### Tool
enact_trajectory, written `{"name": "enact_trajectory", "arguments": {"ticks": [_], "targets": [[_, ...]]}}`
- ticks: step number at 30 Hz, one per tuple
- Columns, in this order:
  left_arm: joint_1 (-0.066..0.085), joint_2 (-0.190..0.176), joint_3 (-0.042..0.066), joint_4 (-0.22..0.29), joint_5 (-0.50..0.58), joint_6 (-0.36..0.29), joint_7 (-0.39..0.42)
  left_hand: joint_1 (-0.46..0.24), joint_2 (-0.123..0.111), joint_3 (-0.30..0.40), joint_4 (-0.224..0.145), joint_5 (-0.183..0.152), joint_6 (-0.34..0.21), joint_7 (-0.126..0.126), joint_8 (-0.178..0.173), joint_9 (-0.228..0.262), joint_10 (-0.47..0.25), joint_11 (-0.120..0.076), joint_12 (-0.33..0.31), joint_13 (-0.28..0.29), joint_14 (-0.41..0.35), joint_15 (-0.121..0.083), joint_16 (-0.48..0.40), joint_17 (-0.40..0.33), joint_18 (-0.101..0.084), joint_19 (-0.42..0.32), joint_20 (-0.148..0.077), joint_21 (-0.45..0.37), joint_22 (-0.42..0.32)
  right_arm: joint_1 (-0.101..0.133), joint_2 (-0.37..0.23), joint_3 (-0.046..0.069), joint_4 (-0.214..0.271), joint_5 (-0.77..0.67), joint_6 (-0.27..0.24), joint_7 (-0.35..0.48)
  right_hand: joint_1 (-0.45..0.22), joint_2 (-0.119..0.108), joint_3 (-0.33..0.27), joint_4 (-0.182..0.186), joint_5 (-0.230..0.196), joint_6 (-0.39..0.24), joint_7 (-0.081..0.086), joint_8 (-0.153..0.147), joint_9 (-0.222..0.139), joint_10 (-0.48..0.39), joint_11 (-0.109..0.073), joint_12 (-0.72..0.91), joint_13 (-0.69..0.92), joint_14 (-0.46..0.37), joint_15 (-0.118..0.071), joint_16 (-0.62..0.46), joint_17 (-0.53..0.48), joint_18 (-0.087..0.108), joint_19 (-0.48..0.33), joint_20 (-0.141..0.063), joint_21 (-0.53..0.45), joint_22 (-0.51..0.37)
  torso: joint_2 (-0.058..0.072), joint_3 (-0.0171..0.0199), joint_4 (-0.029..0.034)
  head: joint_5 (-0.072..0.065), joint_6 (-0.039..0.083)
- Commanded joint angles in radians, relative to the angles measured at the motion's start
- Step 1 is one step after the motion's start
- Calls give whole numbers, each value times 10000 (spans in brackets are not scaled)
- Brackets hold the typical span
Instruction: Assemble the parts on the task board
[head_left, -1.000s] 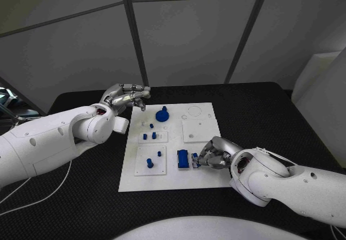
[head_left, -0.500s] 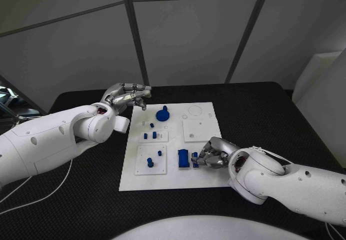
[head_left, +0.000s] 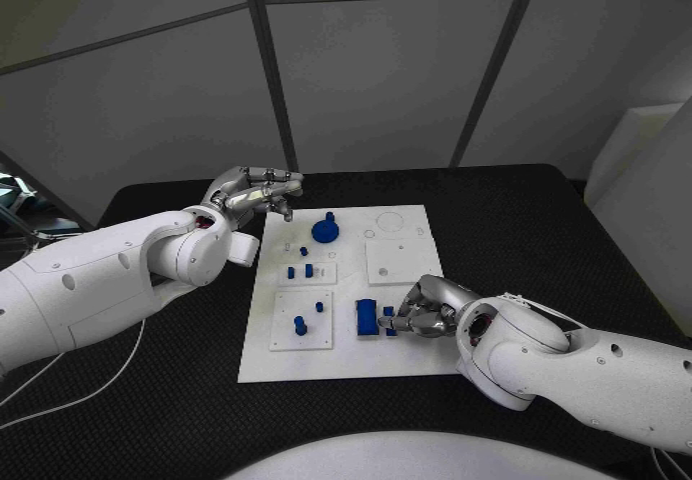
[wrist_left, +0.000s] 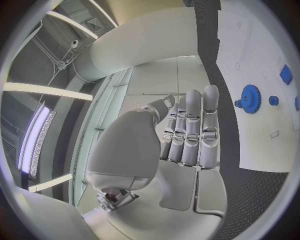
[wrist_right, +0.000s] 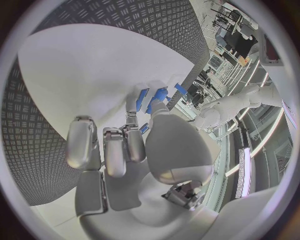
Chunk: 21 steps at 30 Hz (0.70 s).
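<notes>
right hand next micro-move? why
Probably lift the small blue part slightly. The right hand seems to pinch it at the near right of the task board, beside the blue block; the seating spot is unclear. The left hand hovers beyond the board's far left corner, holding nothing.

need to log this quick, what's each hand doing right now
Left hand: fingers curled in, holding nothing, beside the task board.
Right hand: pinching a small blue part on the board.

task board (head_left: 404, 255): smooth white plastic | table (head_left: 173, 400): black textured mat | hands: silvery metal
</notes>
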Motion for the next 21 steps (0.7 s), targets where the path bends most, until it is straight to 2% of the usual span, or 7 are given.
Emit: {"name": "enact_trajectory", "arguments": {"ticks": [1,4,9,15,18,21], "targets": [[19,7,9,5,29,108,-4,63,43,-45,-6,54,-52,-17,48,7,-68,5,56,11,-64,8,45,-10,110,-30,10,-67,-14,12,-30,2,81,-230,-137,175,-261,8,-233,4,-558,53,-8,6,50,398,-50,-20,1468,1041,-80,46,2631,-4,39,-53,-44,181,-2,1,3,7,-5],[19,8,9,0,29,107,-5,63,43,-45,-6,54,-52,-17,48,7,-68,5,56,11,-64,8,45,-10,110,-30,10,-67,-14,12,-76,2,101,-321,-351,261,-415,20,-378,12,-809,41,-6,3,88,402,-48,-14,1476,1041,-79,46,2631,-5,46,-51,-40,191,3,3,-1,6,0],[19,9,9,-3,29,109,-11,63,43,-45,-6,54,-52,-17,48,7,-68,5,56,11,-64,8,45,-10,110,-30,10,-67,-14,12,-143,1,63,-407,-529,357,-324,112,-378,-21,-739,25,-8,-4,113,403,-49,-13,1480,1041,-80,46,2631,-7,51,-51,-36,200,6,2,6,-3,15],[19,13,9,-7,29,109,-29,63,43,-45,-6,54,-52,-17,48,7,-68,5,56,11,-64,8,45,-10,110,-30,10,-67,-14,12,-164,1,-41,-433,-494,450,639,417,-157,-294,-406,-25,-15,-31,177,402,-62,-16,1489,1041,-93,46,2631,-4,45,-59,-50,197,3,1,7,-3,13],[18,18,9,-9,29,111,-43,68,46,-45,-10,55,-70,-14,59,5,-87,9,72,11,-72,10,50,-18,111,-32,11,-69,-15,12,-136,1,-100,-460,-395,508,1182,490,-53,-521,-600,-30,-27,-38,206,399,-74,-19,1492,1041,-102,46,2631,-4,45,-66,-53,201,5,9,9,8,10],[18,22,9,-14,29,110,-50,68,46,-45,-10,55,-70,-14,59,5,-87,9,72,11,-72,10,50,-18,111,-32,11,-69,-15,12,-89,2,-164,-546,-274,545,1574,471,-28,-720,-858,-25,-33,-41,231,399,-79,-18,1497,1041,-107,46,2631,-3,40,-72,-62,198,1,7,8,19,-7]]}}
